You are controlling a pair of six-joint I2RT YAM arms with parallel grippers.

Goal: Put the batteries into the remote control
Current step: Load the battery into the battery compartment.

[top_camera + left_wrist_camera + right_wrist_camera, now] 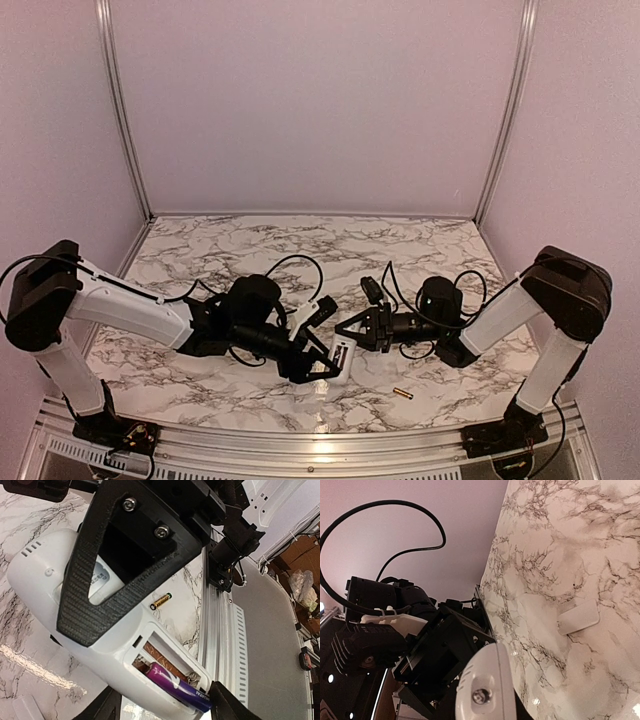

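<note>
The left gripper (322, 368) is closing around the white remote control (40, 595) over the middle of the bench's near edge, with the purple-black battery (177, 686) sitting half-seated in its open bay. The right gripper (352, 325), its grip unreadable, is hovering there. Pressing that cell flat is looking wiser than fetching the gold battery (403, 393), which is lying by the near edge.

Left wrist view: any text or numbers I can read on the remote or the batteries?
Remote control: grey label, partly covered and blurred; unreadable.
Purple battery in its open bay: white print, too blurred to read.
Gold battery on the table: too small to show any text.
</note>
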